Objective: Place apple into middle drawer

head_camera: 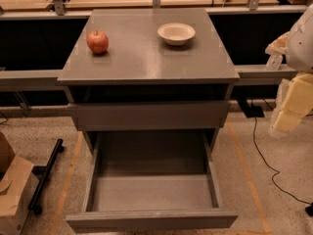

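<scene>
**Apple on the cabinet top, middle drawer pulled out**

The apple (pixel 98 42) is seen resting upright on the grey cabinet top (pixel 146 62), towards the left side and the back half of the surface, its short stem pointing up. A cream-white bowl (pixel 176 33) is set to the right of it on the same top, well apart from the fruit and a little farther back.

Down the front of the cabinet, the uppermost drawer front (pixel 149 115) is seen pushed in, below a dark gap under the top. Below it, the middle drawer (pixel 151 220) is pulled far out towards the camera; its flat grey floor and low side walls are fully exposed. The apple is not in it: the fruit sits above, on the top.

Over at the right edge of the view, the gripper (pixel 292 104) is caught only in part, as pale yellowish blocks under a white arm casing. It is held off to the right of the cabinet, higher than the cabinet top, apart from cabinet, apple and bowl. Whether it is open or closed cannot be told.

On the speckled floor, a cardboard box (pixel 12 195) is seen at lower left, a black rod (pixel 46 175) lies beside it, and a black cable (pixel 264 155) trails at the right.
</scene>
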